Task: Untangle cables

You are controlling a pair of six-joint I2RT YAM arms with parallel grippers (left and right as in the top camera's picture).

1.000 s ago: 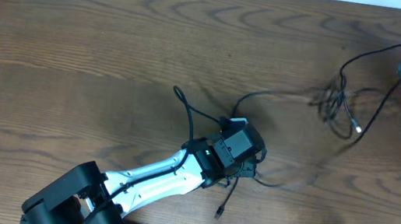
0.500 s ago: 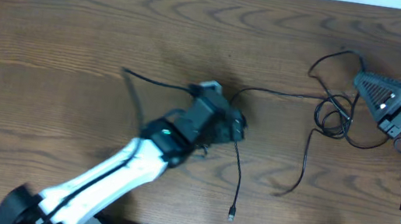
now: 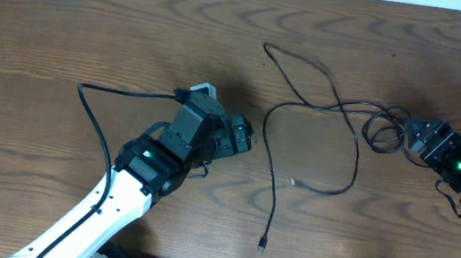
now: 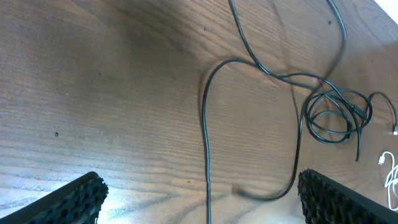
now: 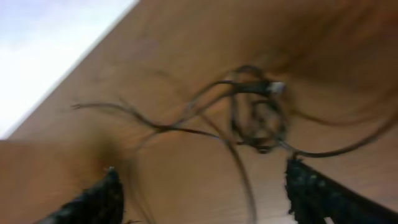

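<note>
Left gripper (image 3: 246,137) jaws spread, empty; cables (image 3: 339,107) at its 3 o'clock. Right gripper (image 3: 414,135) spread too; tangle just beside, at 9 o'clock.

2 white arms (image 3: 112,201), black textured jaws
</note>
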